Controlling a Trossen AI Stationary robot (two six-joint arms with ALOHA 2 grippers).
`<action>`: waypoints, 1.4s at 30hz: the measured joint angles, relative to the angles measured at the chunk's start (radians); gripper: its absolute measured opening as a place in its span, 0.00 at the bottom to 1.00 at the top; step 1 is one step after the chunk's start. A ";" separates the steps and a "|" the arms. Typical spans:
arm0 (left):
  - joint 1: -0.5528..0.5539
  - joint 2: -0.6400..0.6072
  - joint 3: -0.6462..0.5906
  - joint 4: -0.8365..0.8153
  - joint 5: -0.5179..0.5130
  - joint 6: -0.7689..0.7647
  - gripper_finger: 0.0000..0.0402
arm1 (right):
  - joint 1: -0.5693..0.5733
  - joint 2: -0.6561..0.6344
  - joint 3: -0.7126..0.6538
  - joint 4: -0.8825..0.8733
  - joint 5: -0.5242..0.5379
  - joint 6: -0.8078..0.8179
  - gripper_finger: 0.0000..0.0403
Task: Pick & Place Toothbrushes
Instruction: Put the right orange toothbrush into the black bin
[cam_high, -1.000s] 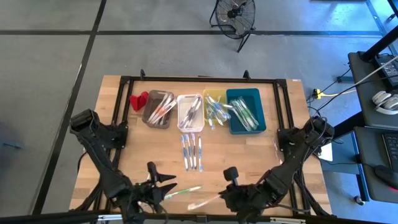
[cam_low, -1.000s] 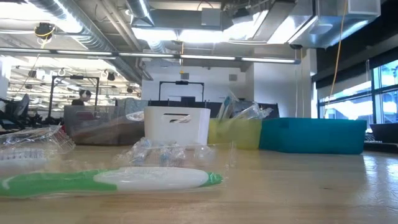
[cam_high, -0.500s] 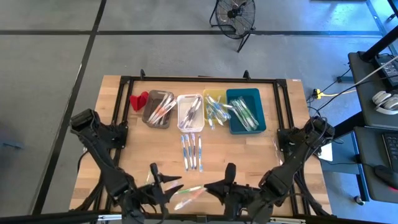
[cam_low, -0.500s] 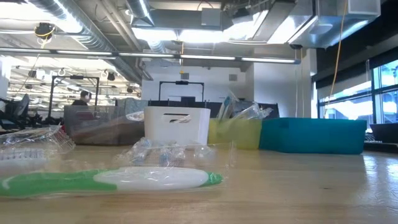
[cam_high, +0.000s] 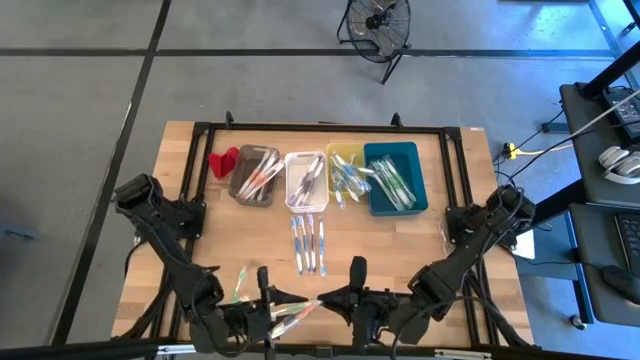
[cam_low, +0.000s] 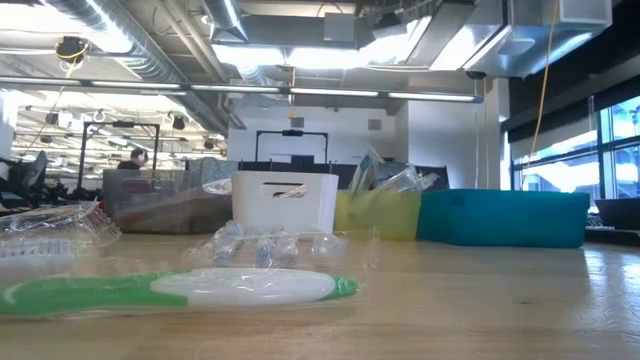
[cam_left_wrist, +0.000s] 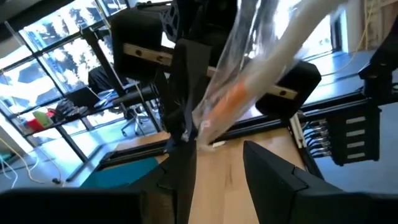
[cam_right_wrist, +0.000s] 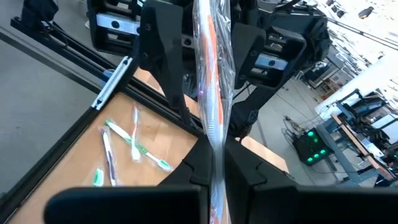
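I work in an open-plan lab: exposed ceiling ducts (cam_low: 130, 40), desks with monitors (cam_low: 30, 175), concrete floor (cam_high: 80, 110).

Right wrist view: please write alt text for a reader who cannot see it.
The right tool is shut on a wrapped orange-and-white toothbrush, with the left tool open around its far end. Below, four toothbrushes, two of them green, lie on the wooden table.

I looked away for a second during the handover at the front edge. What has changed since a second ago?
Both grippers swung toward each other at the table's front edge. The right gripper, shut on the orange wrapped toothbrush, carried it to the left gripper, whose open fingers now flank it. A green toothbrush now lies uncovered on the left. The bins and the blue toothbrushes mid-table stayed put.
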 joint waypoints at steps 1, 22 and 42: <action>0.002 0.000 0.000 0.010 0.002 0.011 0.32 | 0.000 0.000 0.000 0.000 0.000 0.000 0.04; 0.046 0.000 0.000 0.074 0.109 0.129 0.23 | -0.003 -0.001 0.000 -0.007 -0.007 -0.003 0.04; 0.046 -0.001 0.000 0.083 0.124 0.177 0.05 | -0.014 -0.001 0.000 -0.031 -0.024 0.108 0.19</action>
